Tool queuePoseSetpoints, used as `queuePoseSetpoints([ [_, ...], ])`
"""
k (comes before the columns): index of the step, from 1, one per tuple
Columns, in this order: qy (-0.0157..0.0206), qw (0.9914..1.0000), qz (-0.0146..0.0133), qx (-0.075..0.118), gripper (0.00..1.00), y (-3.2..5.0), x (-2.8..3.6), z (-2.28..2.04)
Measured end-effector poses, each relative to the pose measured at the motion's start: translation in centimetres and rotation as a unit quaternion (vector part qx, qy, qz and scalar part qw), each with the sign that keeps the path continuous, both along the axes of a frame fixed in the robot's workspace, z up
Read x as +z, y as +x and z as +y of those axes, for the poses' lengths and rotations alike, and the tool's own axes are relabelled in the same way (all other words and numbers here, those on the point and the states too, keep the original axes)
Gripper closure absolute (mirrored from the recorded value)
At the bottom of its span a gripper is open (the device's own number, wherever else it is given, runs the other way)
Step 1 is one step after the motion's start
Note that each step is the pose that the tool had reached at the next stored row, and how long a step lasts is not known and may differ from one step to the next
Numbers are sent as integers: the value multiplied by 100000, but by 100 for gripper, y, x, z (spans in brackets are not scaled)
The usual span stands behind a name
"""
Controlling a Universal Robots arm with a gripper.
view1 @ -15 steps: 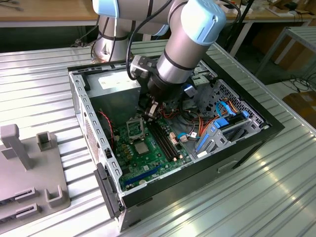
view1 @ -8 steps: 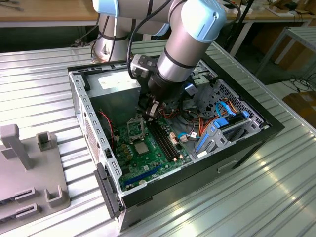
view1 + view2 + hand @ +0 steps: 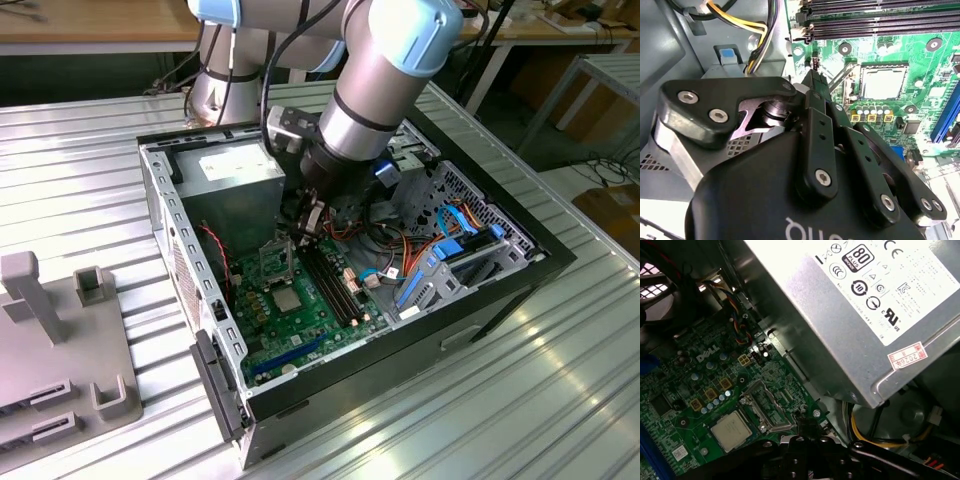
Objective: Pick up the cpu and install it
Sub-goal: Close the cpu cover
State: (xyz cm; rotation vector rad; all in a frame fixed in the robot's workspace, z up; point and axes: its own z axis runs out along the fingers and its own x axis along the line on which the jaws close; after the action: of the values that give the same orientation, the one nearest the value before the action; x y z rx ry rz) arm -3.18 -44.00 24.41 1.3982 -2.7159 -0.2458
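I see the cpu (image 3: 882, 80) seated in the motherboard's socket (image 3: 756, 410) (retention frame raised), my gripper (image 3: 814, 75) pinched closed, empty, just beside it.

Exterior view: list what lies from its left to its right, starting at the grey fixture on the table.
Grey fixture → computer case's metal side wall → cpu lying on the green motherboard → black memory slots → blue drive bracket → bare ribbed table.

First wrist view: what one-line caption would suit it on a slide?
CPU seated in the motherboard socket, retention frame raised, end effector beside it under the power supply.
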Motion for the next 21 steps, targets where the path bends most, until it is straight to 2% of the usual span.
queuePoseSetpoints([
  [21, 154, 99998, 2, 565, 89, 0, 51, -1],
])
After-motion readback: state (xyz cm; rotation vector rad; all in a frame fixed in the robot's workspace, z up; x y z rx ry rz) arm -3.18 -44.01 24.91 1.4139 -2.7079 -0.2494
